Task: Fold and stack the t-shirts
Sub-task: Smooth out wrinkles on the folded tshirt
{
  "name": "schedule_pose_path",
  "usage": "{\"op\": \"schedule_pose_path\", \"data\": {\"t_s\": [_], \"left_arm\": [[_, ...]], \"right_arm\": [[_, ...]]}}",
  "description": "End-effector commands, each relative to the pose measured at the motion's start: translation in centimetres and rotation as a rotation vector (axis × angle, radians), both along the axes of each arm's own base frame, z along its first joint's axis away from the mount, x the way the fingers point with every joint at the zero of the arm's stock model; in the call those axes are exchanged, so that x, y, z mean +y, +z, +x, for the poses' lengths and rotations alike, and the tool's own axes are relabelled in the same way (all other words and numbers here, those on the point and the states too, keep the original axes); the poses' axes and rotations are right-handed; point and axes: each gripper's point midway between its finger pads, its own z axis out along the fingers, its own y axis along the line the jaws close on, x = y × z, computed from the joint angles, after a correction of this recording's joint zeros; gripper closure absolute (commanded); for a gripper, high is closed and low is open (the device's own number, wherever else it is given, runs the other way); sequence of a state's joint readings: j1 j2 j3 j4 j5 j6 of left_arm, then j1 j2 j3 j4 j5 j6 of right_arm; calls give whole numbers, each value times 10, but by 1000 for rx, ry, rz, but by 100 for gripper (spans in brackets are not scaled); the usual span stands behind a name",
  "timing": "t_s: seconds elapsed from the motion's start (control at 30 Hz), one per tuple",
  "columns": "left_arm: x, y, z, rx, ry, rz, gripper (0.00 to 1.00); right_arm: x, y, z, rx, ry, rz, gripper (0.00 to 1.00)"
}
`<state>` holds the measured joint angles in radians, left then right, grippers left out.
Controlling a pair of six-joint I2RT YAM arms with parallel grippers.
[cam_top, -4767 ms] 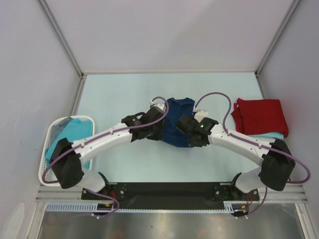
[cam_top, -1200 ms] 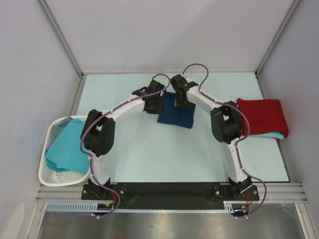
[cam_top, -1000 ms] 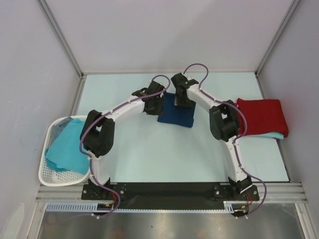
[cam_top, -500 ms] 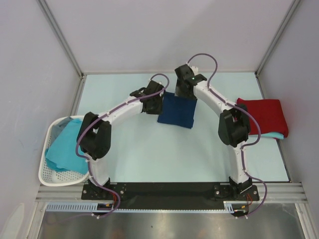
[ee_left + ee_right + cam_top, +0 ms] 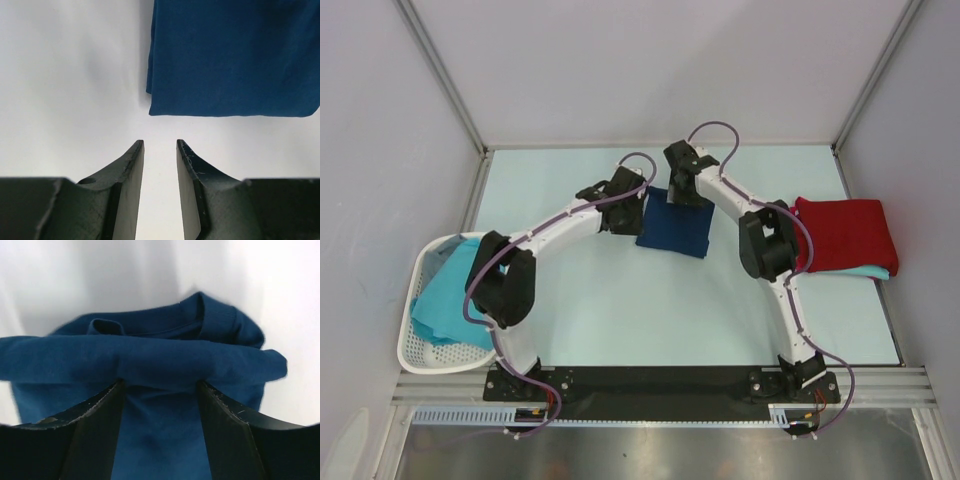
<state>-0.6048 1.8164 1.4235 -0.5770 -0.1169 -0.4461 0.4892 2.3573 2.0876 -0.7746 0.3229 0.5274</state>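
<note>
A folded t-shirt lay centrally near the tabletop's far edge. A two-shirt stack lay at its right edge. A basket holding t-shirts stood at its near left corner.

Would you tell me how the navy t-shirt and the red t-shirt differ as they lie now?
The navy t-shirt lies mid-table, straight on the tabletop; the red t-shirt sits at the right edge, atop a turquoise one. The navy one looks the smaller bundle. Both are folded.
</note>
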Motion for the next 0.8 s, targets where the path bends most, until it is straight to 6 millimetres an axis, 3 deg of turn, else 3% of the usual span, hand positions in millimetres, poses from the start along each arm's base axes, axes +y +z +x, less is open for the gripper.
{"op": "schedule_pose_path", "data": {"t_s": [0.0, 0.2, 0.23, 0.3, 0.33, 0.47, 0.57, 0.77], "left_arm": [[-2, 17, -7, -30, 2, -48, 63], [-1, 17, -13, -27, 1, -49, 64], [-1, 18, -14, -30, 2, -49, 64], [0, 25, -15, -47, 11, -55, 63], [0, 27, -14, -55, 13, -60, 63], [-1, 30, -18, -60, 7, -67, 63], [-2, 29, -23, -54, 4, -71, 63], [-4, 27, -31, -48, 2, -85, 63]], "right_arm": [[2, -11, -2, 22, -6, 9, 36], [-5, 2, -8, 9, -27, -20, 37], [-3, 30, -4, -61, -27, -9, 37], [1, 48, -11, -108, -10, -5, 36], [5, 78, -10, -170, 0, 25, 35], [18, 112, -26, -208, 39, 48, 34], [23, 116, -41, -203, 55, 42, 34], [20, 80, -61, -129, 44, 16, 35]]}}
